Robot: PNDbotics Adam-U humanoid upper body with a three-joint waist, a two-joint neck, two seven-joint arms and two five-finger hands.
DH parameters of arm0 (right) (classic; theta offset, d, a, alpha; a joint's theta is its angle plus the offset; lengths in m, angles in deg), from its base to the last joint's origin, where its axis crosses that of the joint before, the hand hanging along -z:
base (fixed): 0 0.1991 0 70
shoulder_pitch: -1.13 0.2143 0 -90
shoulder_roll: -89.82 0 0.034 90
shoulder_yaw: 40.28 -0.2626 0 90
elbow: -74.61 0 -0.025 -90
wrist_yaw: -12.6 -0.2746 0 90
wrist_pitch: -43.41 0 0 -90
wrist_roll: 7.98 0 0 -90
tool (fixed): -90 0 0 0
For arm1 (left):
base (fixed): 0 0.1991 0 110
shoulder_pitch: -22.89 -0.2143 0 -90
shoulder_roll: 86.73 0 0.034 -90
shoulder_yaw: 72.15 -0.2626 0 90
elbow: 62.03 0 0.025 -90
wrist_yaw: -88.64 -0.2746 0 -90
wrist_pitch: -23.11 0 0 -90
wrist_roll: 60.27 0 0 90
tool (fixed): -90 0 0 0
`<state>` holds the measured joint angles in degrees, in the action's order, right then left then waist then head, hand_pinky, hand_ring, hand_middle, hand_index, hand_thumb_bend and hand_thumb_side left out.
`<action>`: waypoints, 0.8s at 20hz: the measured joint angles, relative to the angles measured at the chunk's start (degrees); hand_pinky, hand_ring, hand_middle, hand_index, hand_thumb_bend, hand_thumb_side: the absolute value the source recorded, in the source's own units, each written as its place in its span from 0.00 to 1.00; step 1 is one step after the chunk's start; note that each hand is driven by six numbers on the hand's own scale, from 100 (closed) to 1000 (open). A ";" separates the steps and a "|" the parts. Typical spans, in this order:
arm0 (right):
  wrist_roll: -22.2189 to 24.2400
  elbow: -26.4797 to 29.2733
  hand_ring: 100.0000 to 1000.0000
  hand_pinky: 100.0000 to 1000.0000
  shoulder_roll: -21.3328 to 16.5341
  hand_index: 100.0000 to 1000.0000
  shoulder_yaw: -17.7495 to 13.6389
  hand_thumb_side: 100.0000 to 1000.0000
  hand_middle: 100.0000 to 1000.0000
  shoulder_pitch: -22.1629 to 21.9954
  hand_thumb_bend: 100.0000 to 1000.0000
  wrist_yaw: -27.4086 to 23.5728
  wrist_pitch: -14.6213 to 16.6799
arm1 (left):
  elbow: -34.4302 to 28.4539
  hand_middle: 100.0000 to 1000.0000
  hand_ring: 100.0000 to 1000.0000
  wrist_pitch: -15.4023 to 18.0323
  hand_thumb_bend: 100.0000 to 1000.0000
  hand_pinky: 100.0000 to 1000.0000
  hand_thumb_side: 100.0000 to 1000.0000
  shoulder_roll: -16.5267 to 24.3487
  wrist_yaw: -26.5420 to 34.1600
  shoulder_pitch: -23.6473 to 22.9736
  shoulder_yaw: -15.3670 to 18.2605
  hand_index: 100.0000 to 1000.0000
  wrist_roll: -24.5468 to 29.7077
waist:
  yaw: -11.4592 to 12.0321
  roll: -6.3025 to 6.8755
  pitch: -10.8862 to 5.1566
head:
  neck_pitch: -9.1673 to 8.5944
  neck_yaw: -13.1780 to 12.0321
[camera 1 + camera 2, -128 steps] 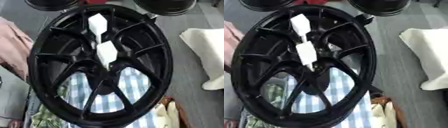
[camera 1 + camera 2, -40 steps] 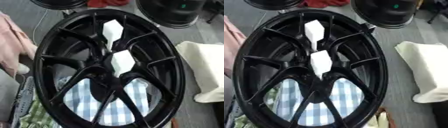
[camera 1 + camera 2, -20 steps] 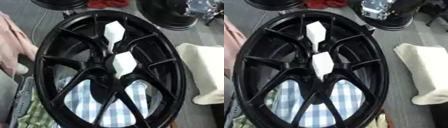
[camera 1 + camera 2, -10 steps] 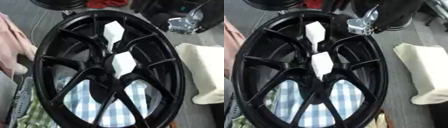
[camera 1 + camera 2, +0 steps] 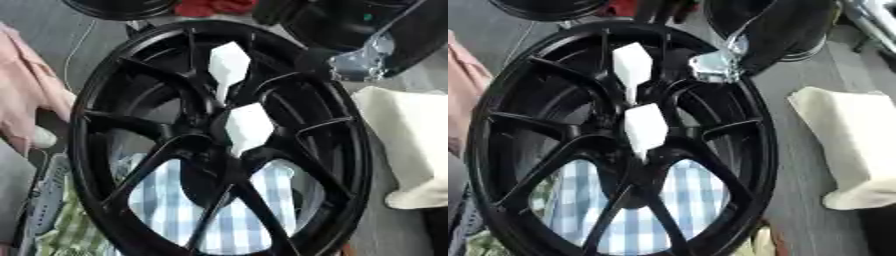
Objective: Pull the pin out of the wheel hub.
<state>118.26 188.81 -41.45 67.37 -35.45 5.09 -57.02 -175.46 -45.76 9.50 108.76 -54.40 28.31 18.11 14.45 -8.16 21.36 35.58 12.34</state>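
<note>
Grey floor is showing along the right side, with cloth lying beneath the work. Nearest to me, a blue-and-white checked cloth [image 5: 223,210] is lying under the black wheel [image 5: 96,130], visible between its lower spokes. At the hub [image 5: 214,150], in the middle of the wheel, the lower white pin [image 5: 248,127] is sitting seated, its tip pointing down toward me. Just beyond it, a second white pin [image 5: 228,65] is standing between the upper spokes. A cream cloth [image 5: 411,145] is lying to the right of the rim, a pink cloth [image 5: 26,95] to the left. Farther off, my right hand [image 5: 715,64] is coming in from the upper right, hanging over the rim's far right edge, apart from both pins; I cannot tell whether its fingers are spread or curled. Another black wheel [image 5: 118,6] is lying at the far edge.
</note>
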 measured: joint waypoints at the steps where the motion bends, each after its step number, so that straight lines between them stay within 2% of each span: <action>1: -0.56 0.00 0.82 0.81 0.09 0.83 -0.03 0.21 0.78 0.00 0.28 0.67 -0.43 | 0.00 0.63 0.64 -0.05 0.02 0.73 0.66 0.00 0.06 0.01 0.00 0.78 0.06 | 0.11 -0.05 0.02 | 0.00 0.00; 3: -1.62 0.00 0.82 0.81 0.36 0.82 -0.15 0.17 0.76 0.00 0.33 1.88 -1.29 | 0.00 0.63 0.64 -0.16 0.02 0.73 0.66 0.00 0.12 0.22 -0.07 0.78 0.22 | 0.14 -0.11 0.03 | 0.00 0.00; 9: -3.74 -1.63 0.82 0.82 2.05 0.82 -0.34 0.14 0.76 0.53 0.35 6.04 -3.38 | 0.00 0.63 0.64 -0.32 0.02 0.73 0.66 0.00 0.85 1.44 -0.74 0.78 1.10 | 0.89 -0.20 0.61 | 0.00 0.46; 16: -5.23 -5.01 0.85 0.82 3.54 0.82 -0.34 0.12 0.82 0.77 0.33 8.45 -2.91 | 0.00 0.63 0.63 -0.43 0.02 0.73 0.67 0.00 1.12 1.49 -0.87 0.78 1.47 | 1.31 -0.58 1.31 | 0.00 0.87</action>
<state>113.03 183.81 -37.91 67.03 -34.68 13.53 -59.93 -175.46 -46.19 9.50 109.88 -52.91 27.44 19.58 15.76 -8.74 22.66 35.58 13.21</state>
